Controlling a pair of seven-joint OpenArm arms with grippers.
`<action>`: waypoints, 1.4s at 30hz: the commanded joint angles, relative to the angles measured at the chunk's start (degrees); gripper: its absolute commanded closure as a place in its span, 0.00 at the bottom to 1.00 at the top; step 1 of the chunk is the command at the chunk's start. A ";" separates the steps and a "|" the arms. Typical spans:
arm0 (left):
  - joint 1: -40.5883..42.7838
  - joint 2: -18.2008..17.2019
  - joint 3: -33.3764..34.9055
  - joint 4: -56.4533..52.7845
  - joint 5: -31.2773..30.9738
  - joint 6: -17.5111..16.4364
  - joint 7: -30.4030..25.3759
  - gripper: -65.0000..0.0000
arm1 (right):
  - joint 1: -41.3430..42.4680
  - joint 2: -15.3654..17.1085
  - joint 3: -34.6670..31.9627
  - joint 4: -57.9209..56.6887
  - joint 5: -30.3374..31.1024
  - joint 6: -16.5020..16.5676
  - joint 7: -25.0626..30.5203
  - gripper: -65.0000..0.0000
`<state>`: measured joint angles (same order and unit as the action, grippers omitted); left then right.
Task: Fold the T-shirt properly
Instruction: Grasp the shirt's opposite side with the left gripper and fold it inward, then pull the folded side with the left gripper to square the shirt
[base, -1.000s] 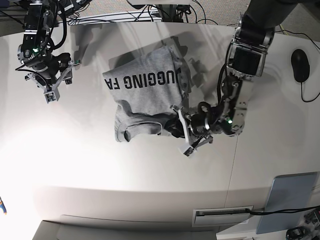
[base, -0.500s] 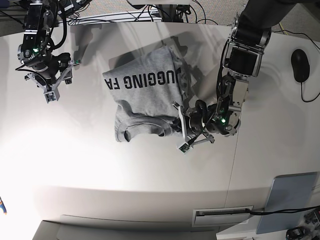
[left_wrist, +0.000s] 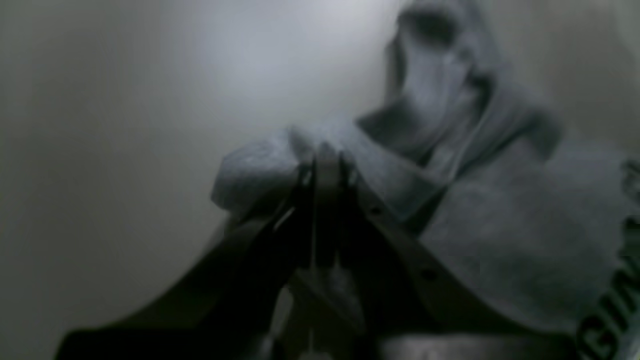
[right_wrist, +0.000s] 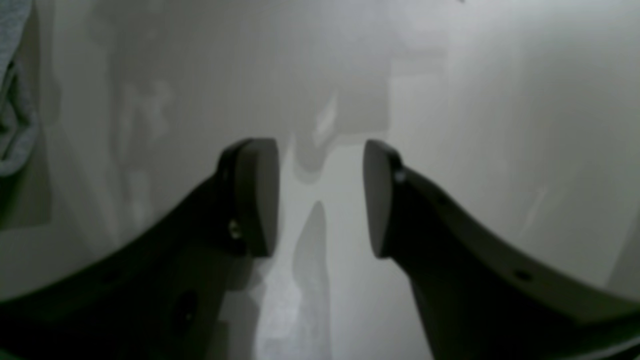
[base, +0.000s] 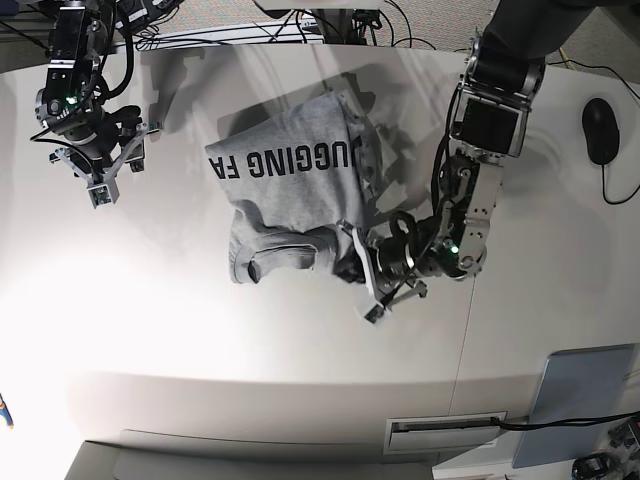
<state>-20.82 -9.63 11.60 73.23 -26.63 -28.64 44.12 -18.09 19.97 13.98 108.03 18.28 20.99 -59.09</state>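
Left hand (left_wrist: 326, 160) is pinching a soft, limp fold at the T-shirt (base: 290, 190) shoulder, right hand (right_wrist: 320, 195) is hanging spread above bare worktop (base: 200, 340).

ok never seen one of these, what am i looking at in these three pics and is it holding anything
It is a robot with two arms at a pale table, folding a grey T-shirt with black lettering. The wide picture looks down from above on the whole scene. The other two come from small cameras on the wrists, looking out along each pincer. The left gripper, on the right in the overhead picture, is shut on a bunched edge of the shirt; its own camera shows the cloth pinched at the tips. The right gripper is off to the other side, open and empty, above bare table. Also on the table: a black computer mouse and a grey-blue pad.
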 joint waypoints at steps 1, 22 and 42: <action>-1.88 -0.85 -0.24 2.82 -2.01 0.90 -0.52 1.00 | 0.31 0.83 0.44 1.07 0.09 0.04 1.29 0.58; 14.05 -7.80 -12.09 23.12 -3.15 6.05 -3.30 0.81 | 0.31 0.81 0.37 1.05 0.13 0.04 3.61 0.58; -5.49 -1.31 -12.11 -21.49 -5.73 -0.96 0.83 0.59 | 0.31 0.81 0.37 1.05 0.09 0.02 1.68 0.58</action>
<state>-24.91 -10.81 -0.47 51.18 -32.40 -29.54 44.75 -18.09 19.99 13.98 108.03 18.11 20.99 -58.28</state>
